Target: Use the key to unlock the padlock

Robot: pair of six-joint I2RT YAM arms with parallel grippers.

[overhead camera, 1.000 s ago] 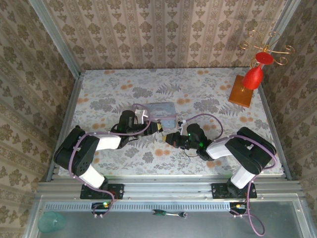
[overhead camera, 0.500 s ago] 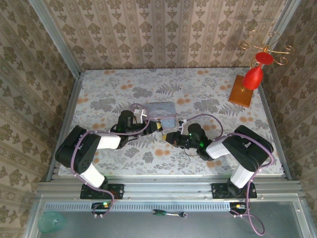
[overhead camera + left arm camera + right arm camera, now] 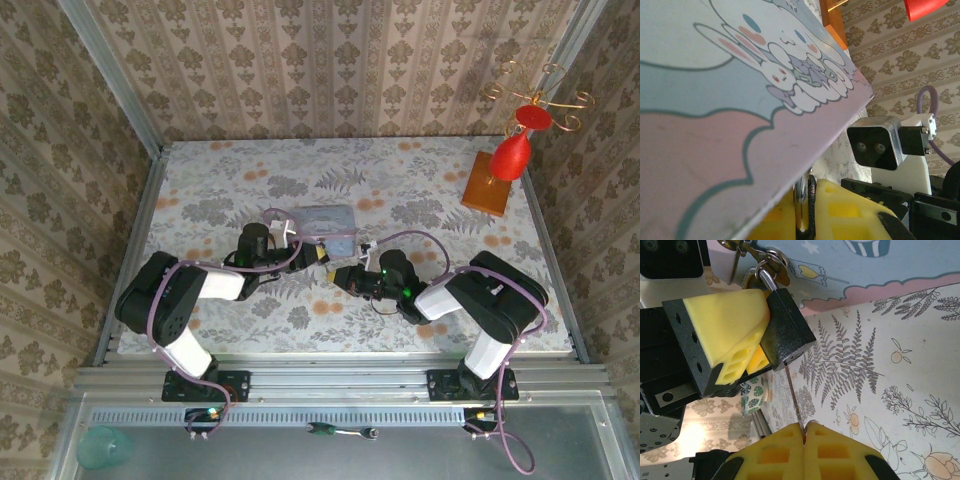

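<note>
My right jaws are pinched tight on the thin key [image 3: 793,390], whose blade runs up to the underside of the padlock [image 3: 787,327]. My left jaws clamp that dark body from the side, yellow pads [image 3: 725,325] pressed against it. Its silvery shackle [image 3: 766,271] hooks through the latch of the pastel tin box [image 3: 900,262]. The box stands on the flowered surface [image 3: 890,370], just beyond both my wrists. A red ornament on a wooden block [image 3: 500,175] stands at the far right corner.
</note>
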